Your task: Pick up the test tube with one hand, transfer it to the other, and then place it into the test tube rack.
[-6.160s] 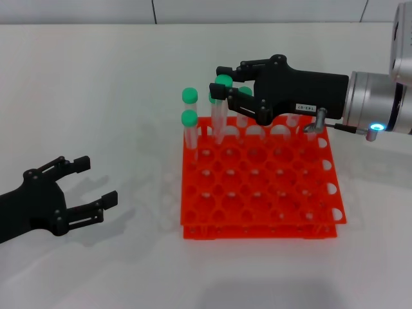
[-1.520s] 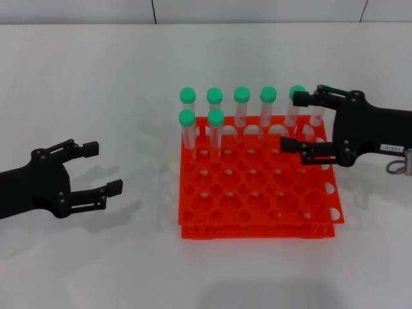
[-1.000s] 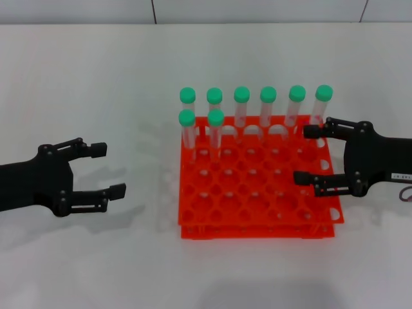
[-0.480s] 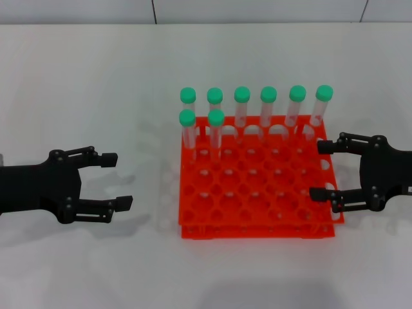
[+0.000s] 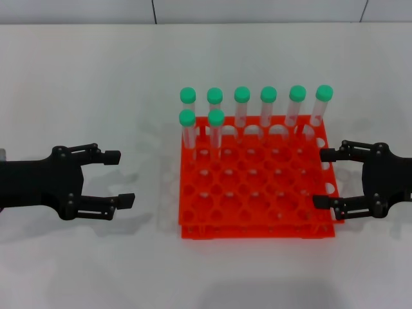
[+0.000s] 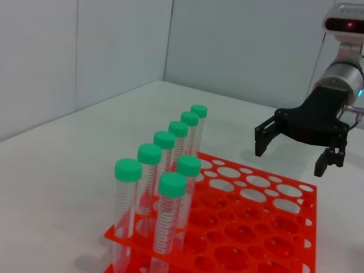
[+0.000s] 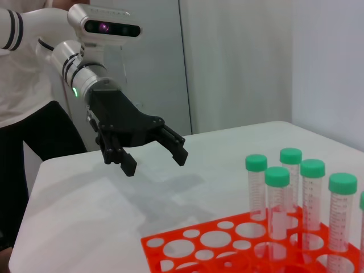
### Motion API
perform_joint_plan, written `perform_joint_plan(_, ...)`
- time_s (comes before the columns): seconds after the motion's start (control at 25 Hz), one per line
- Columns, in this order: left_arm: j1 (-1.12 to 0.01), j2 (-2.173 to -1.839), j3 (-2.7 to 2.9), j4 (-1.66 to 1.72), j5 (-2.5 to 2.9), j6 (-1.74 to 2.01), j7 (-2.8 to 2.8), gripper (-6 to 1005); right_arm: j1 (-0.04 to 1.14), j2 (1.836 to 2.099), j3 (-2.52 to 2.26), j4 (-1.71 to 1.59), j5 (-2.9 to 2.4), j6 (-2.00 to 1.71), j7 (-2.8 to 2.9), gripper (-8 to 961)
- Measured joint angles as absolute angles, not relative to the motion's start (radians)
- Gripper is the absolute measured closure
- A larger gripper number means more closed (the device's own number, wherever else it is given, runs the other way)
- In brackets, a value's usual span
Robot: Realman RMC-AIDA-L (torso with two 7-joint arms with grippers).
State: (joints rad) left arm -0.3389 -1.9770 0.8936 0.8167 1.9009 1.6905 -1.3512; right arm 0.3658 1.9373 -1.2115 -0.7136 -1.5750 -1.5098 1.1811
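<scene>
Eight upright test tubes are standing in rack at frame center, nearer right gripper than left gripper; both jaws spread, empty.

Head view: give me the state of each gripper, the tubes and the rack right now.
Left gripper: open, empty, left of the rack.
Right gripper: open, empty, at the rack's right edge.
Tubes: eight, capped, upright in the rack: six in the far row, two in front of its left end.
Rack: flat on the table.

The test tube, green-capped and clear, stands upright in the orange-red test tube rack, second row, second hole from the rack's left edge.
</scene>
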Motion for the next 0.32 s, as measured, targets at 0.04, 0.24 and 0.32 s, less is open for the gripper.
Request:
perform_joint_plan(0.04, -0.339, -1.977, 0.894, 0.817, 1.901, 1.690, -1.352, 105, 0.367, 1.937, -1.211, -0.712, -1.576, -1.510, 1.181, 77)
perform_joint_plan(0.24, -0.341, -1.977, 0.896, 0.820, 1.903, 1.686, -1.362, 104, 0.369, 1.936, -1.211, -0.711, -1.577, -1.511, 1.180, 77)
perform_joint_plan(0.32, -0.342, -1.976, 0.896, 0.820, 1.905, 1.684, -1.363, 104, 0.370, 1.936, -1.210, -0.711, -1.577, -1.510, 1.179, 77)
